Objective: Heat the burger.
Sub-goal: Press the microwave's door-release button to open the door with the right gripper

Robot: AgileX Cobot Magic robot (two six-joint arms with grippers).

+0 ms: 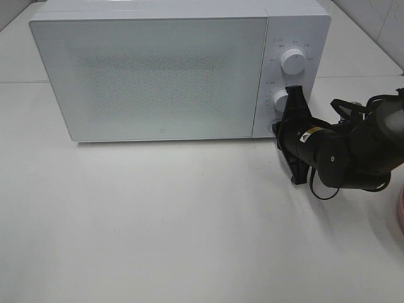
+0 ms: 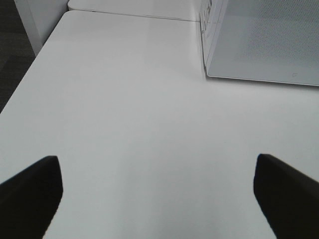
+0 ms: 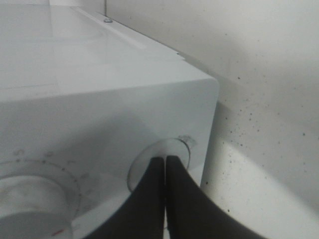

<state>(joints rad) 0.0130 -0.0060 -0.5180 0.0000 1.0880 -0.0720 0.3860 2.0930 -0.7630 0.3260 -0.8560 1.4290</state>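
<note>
a white microwave (image 1: 158, 69) fills the upper half of the high view, standing on a white surface (image 1: 158, 221). its frosted door is closed, and nothing can be made out through it. the burger shows in no view; whether it sits behind that door cannot be told.

the right hand (image 1: 278, 129) comes in from the right edge of the high view to the foot of the microwave's control panel, below the upper knob (image 1: 293, 60) and the lower knob (image 1: 281, 99). in the right wrist view its two fingers are pressed together, with their tips on a round button (image 3: 174, 149).

the left hand (image 2: 159, 199) does not show in the high view. in the left wrist view its fingers stand wide apart over bare surface, holding nothing, with the microwave's front corner in the upper right.

a sliver of pink plate (image 1: 399, 208) shows at the right edge of the high view; what is on it is cut off.
</note>
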